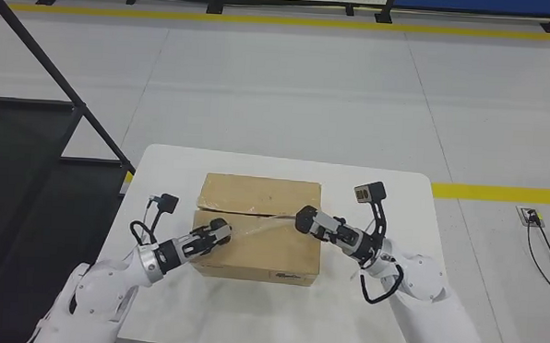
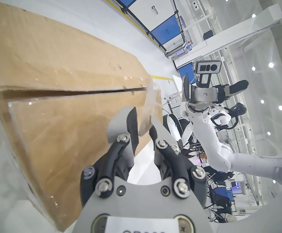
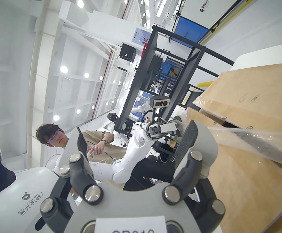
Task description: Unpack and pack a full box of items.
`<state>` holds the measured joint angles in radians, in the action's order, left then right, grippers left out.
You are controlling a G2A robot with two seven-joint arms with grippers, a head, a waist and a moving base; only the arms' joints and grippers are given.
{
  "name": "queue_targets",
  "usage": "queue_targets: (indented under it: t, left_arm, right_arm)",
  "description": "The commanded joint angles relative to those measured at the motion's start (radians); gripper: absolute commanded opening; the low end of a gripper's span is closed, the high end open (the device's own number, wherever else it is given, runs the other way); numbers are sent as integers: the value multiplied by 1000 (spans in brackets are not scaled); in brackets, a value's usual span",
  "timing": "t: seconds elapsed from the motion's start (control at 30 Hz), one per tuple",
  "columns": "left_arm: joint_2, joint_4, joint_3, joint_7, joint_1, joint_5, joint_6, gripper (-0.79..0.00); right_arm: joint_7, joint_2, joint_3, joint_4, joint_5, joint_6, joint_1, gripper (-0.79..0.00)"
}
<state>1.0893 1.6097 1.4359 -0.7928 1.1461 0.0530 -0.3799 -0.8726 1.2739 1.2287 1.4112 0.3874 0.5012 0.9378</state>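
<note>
Brown cardboard box (image 1: 255, 194), flaps closed with a slight gap, clear tape strip (image 1: 259, 228) lifted off its seam.

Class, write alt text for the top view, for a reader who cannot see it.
A closed cardboard box sits on a white table, a strip of clear tape stretched above its top. The left claw is closing on one end; the open right claw is at the other.

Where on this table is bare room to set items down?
Bare table lies beyond the box, along the far edge, and along the near edge. Both box ends are crowded by the left gripper, closing on tape, and right gripper.
</note>
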Motion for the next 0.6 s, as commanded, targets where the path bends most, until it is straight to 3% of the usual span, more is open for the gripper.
queue_targets:
  t: [0.0, 0.57]
  left_arm:
    - [-1, -1, 2, -7, -8, -28, 11, -785]
    - [-11, -48, 7, -103, -94, -158, 91, -785]
  right_arm:
    - [2, -1, 1, -7, 0, -1, -3, 0]
    - [108, 8, -31, -75, -59, -18, -62, 0]
